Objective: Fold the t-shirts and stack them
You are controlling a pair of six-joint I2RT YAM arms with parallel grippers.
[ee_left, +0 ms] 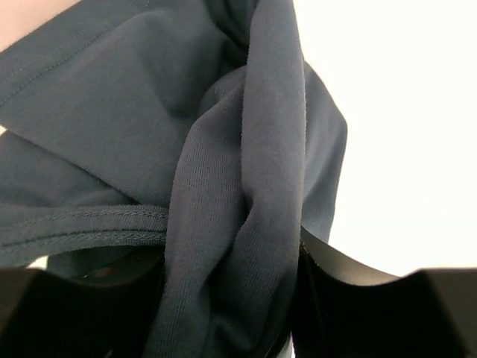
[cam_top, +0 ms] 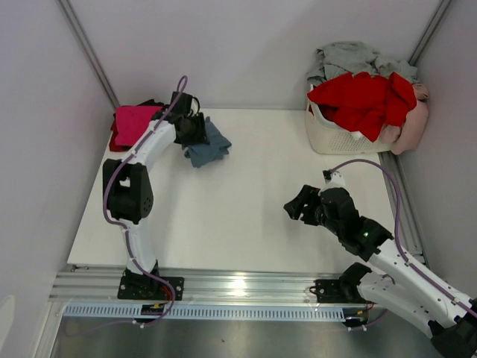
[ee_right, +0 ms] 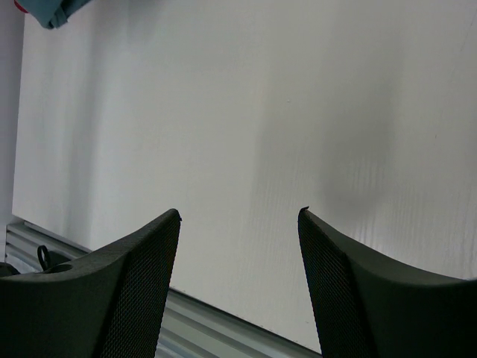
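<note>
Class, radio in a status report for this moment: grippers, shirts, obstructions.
Left gripper shut on blue-grey t-shirt, near magenta t-shirt. Right gripper open, empty. Red t-shirt heaped in basket. Nothing blocking either arm.

Soft matt knit blue-grey t-shirt, smooth matt white table

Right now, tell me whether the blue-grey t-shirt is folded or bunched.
Folded. The blue-grey t-shirt hangs in a folded bundle, its cloth gathered in thick ridges between the left fingers.
</note>
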